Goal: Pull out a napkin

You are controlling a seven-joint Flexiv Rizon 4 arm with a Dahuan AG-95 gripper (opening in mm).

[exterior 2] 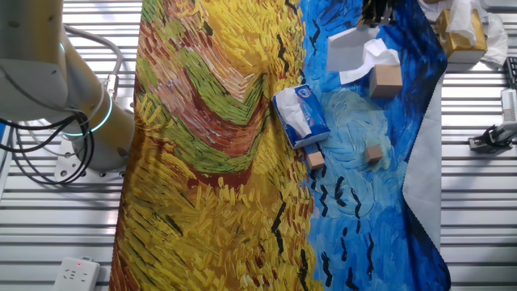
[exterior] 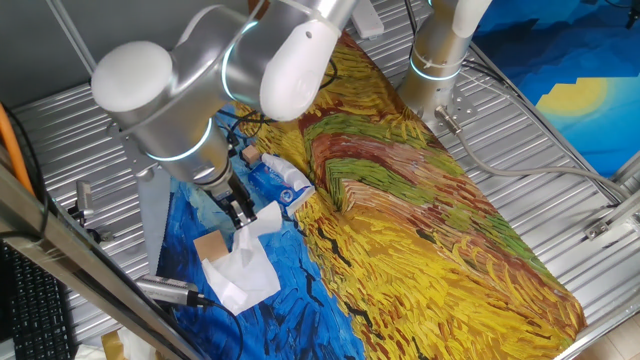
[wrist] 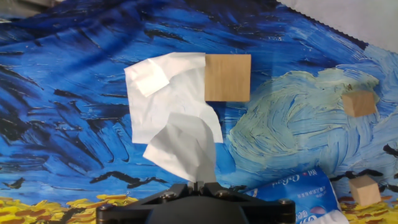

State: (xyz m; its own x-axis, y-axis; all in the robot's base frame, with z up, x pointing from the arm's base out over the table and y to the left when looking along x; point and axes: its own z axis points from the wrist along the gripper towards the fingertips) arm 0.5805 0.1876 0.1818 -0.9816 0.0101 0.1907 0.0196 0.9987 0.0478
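Note:
My gripper (wrist: 199, 184) is shut on the napkin (wrist: 180, 146), a creased white tissue that runs from between the fingers out over the blue part of the cloth. It also shows in one fixed view (exterior: 263, 220) just beside the gripper (exterior: 245, 212), and in the other fixed view (exterior 2: 347, 46) below the gripper (exterior 2: 376, 12). The blue tissue pack (exterior: 282, 182) lies behind the gripper; it also shows in the other fixed view (exterior 2: 300, 115) and at the bottom right of the hand view (wrist: 298, 198).
A second white sheet (wrist: 165, 93) lies flat on the painted cloth (exterior: 420, 220), touching a wooden block (wrist: 227, 77). Two small wooden cubes (wrist: 359, 103) (wrist: 364, 190) lie behind the gripper. A tool (exterior: 170, 291) lies at the cloth's near left edge.

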